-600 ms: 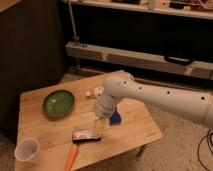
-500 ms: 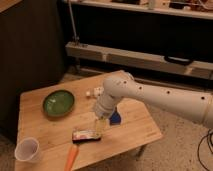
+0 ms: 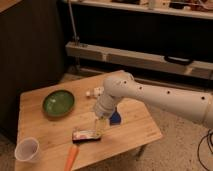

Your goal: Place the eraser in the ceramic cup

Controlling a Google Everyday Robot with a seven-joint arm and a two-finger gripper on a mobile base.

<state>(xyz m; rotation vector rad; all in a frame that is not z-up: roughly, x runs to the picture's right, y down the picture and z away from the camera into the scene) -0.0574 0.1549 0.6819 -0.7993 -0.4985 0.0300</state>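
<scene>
Hand (image 3: 100,125) above right end of eraser (image 3: 85,135), lying left-to-right.

A green bowl (image 3: 58,103), a whitish cup (image 3: 27,149), an orange stick (image 3: 70,157) and a blue block (image 3: 115,118) are seen on the light wood-grained desk (image 3: 142,127). The dark, pale-faced eraser (image 3: 85,134) is overhung by the white arm's (image 3: 150,97) pale claw (image 3: 101,124).

One cam only, set high off the desk (image 3: 134,119), looking down at a slant twd the back shelf (image 3: 140,57). Mid range: nearly the whole desk fits, front edge clipped at frame bottom. Arm (image 3: 165,97) enters from frame right. Pincer (image 3: 100,125) sits approx. mid-frame, well above desk.
</scene>
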